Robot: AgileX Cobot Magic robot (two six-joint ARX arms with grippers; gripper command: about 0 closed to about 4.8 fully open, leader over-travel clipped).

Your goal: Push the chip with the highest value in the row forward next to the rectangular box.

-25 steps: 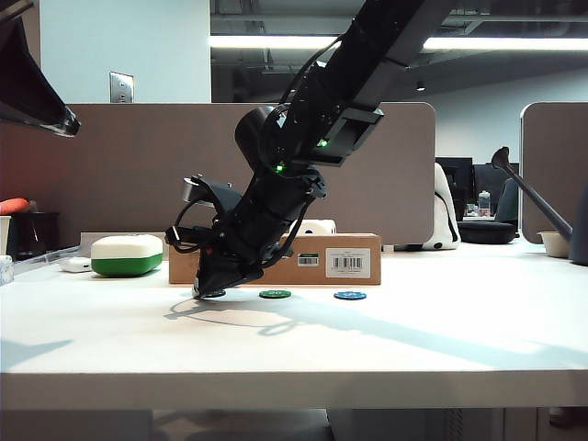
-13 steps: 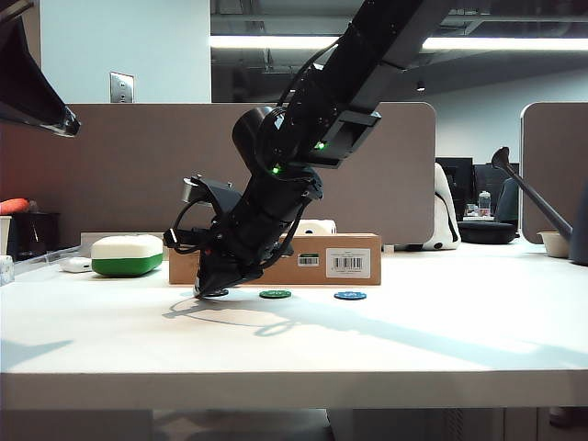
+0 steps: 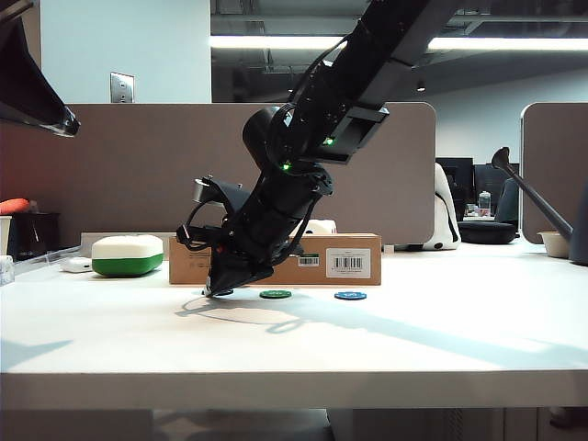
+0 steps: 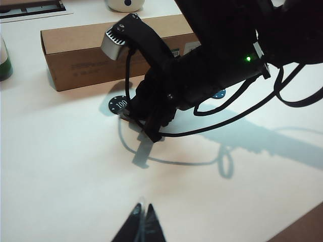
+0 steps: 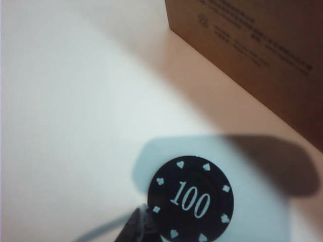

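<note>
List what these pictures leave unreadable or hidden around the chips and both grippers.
- Green chip and blue chip: numbers too small, exterior view.
- Blue chip: mostly behind the right arm, left wrist view.
- Right gripper touches the black chip; jaws cut off by the frame edge.
- Left gripper: only shut tips show.

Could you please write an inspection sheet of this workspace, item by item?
Surface: white table, shadowed under the arm.
Job's things: black chip marked 100, flat, short of the rectangular box; green chip and blue chip in a row.
Clutter: white-and-green case.
Grippers: right gripper, fingers shut, tip at the black chip's edge; left gripper shut, hovering apart.
Cables: black loops on the right arm.
Surroundings: office partition.
</note>
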